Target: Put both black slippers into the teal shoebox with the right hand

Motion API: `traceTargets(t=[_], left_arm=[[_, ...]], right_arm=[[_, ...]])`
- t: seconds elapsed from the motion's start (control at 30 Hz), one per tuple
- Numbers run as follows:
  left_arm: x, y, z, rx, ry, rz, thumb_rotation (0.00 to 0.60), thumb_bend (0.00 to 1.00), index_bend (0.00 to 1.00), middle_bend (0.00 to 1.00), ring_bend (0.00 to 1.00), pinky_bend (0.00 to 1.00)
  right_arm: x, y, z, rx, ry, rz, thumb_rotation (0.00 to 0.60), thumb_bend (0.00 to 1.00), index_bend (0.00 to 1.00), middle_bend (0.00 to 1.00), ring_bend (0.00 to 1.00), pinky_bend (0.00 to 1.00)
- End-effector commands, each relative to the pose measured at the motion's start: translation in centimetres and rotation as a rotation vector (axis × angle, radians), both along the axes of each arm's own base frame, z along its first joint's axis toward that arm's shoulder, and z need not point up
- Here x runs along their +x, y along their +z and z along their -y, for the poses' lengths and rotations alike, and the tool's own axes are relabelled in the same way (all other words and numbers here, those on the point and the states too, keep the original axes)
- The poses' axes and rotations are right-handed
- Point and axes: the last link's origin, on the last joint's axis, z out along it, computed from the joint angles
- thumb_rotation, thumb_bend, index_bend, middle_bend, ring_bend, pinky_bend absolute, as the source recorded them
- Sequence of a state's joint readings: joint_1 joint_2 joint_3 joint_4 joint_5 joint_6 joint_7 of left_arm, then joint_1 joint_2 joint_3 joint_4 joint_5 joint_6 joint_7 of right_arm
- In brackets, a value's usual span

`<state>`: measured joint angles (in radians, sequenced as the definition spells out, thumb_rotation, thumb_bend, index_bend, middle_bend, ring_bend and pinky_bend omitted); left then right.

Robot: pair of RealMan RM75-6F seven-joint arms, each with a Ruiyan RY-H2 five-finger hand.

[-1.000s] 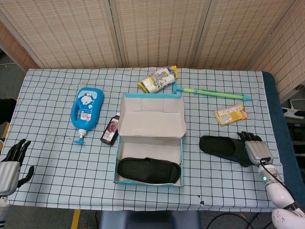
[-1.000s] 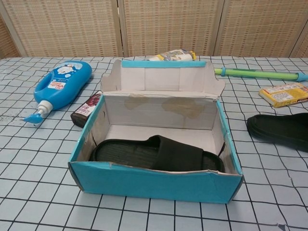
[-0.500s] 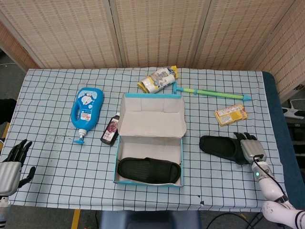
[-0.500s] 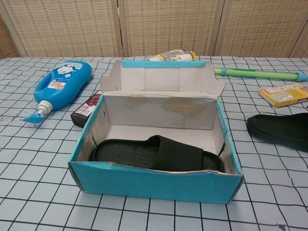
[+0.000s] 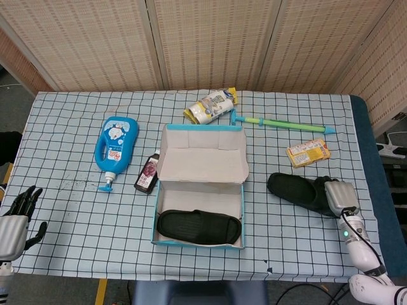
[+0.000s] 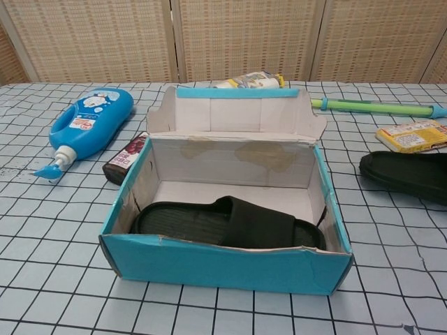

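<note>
One black slipper (image 5: 198, 227) (image 6: 230, 223) lies inside the teal shoebox (image 5: 154, 219) (image 6: 223, 269), whose lid stands open at the back. The second black slipper (image 5: 296, 189) (image 6: 408, 174) is to the right of the box, its heel pointing towards it. My right hand (image 5: 340, 197) grips that slipper's right end and holds it slightly off the checked cloth; the chest view does not show this hand. My left hand (image 5: 16, 219) hovers at the table's front left corner, fingers apart and holding nothing.
A blue bottle (image 5: 116, 145) and a small dark bottle (image 5: 147, 173) lie left of the box. Behind it are a snack bag (image 5: 212, 105) and a green stick (image 5: 283, 123). A yellow packet (image 5: 308, 152) lies just beyond the held slipper.
My right hand has closed on the second slipper's right end, and the slipper has shifted slightly away from me and risen a little. The left hand has not moved.
</note>
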<state>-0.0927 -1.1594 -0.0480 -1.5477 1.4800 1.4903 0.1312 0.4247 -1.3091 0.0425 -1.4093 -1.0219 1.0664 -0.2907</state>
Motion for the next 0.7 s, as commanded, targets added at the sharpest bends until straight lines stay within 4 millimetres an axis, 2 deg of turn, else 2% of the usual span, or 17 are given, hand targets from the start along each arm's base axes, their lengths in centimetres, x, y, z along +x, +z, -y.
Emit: traceTargets(t=[0.03, 0.23, 0.33, 0.5, 0.7], left_arm=[[0.0, 0.0, 0.0, 0.001, 0.001, 0.000, 0.600, 0.41, 0.03, 0.00, 0.09, 0.53], [-0.1, -0.1, -0.1, 0.000, 0.008, -0.001, 0.600, 0.41, 0.03, 0.00, 0.09, 0.53], [-0.1, -0.1, 0.0, 0.000, 0.009, -0.002, 0.600, 0.41, 0.03, 0.00, 0.09, 0.53], [-0.1, -0.1, -0.1, 0.001, 0.011, -0.001, 0.600, 0.41, 0.03, 0.00, 0.09, 0.53], [-0.1, -0.1, -0.1, -0.001, 0.013, -0.004, 0.600, 0.41, 0.03, 0.00, 0.09, 0.53]], right_arm=[[1.8, 1.9, -1.0, -0.110, 0.102, -0.061, 0.600, 0.03, 0.60, 0.63, 0.50, 0.51], [5.6, 3.8, -3.4, -0.294, 0.263, -0.172, 0.600, 0.03, 0.60, 0.63, 0.50, 0.52], [7.4, 3.8, -4.3, -0.368, 0.349, -0.191, 0.600, 0.03, 0.60, 0.63, 0.50, 0.52], [10.5, 2.3, -4.5, -0.429, 0.505, -0.121, 0.600, 0.03, 0.61, 0.64, 0.51, 0.53], [15.3, -0.6, -3.4, -0.441, 0.638, 0.023, 0.600, 0.03, 0.62, 0.65, 0.52, 0.53]])
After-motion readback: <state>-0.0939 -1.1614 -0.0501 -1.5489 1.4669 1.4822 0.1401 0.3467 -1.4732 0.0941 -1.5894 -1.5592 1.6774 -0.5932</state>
